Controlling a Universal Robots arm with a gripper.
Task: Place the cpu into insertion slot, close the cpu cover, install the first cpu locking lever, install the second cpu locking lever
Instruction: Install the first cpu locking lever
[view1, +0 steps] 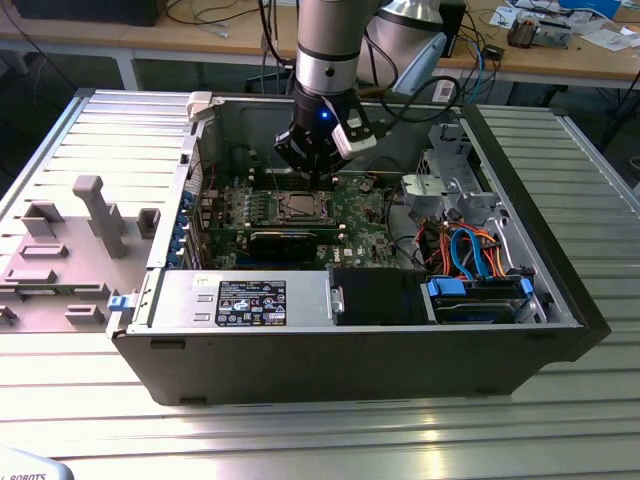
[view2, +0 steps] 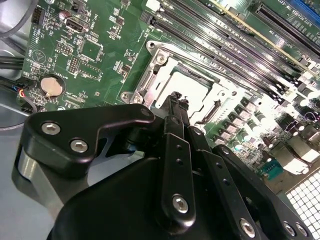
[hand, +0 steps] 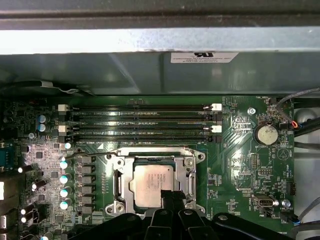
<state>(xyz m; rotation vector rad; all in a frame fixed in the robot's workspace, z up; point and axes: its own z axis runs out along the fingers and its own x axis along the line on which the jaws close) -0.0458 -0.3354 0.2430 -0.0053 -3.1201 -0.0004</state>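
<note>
Silver-grey cylindrical arm (view1: 328, 40) wearing black band, blue light glowing below it. White camera block (view1: 356, 136) sitting on wrist's exterior-view right. Matte black gripper (view2: 176, 102) showing linked bars, silver screw heads (view2: 181, 203) glinting along fingers.

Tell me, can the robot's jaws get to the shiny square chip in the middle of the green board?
Probably yes. The gripper hangs right at the edge of the cpu, which sits in the insertion slot with the cpu cover framing it. Nothing lies across the way.
</note>
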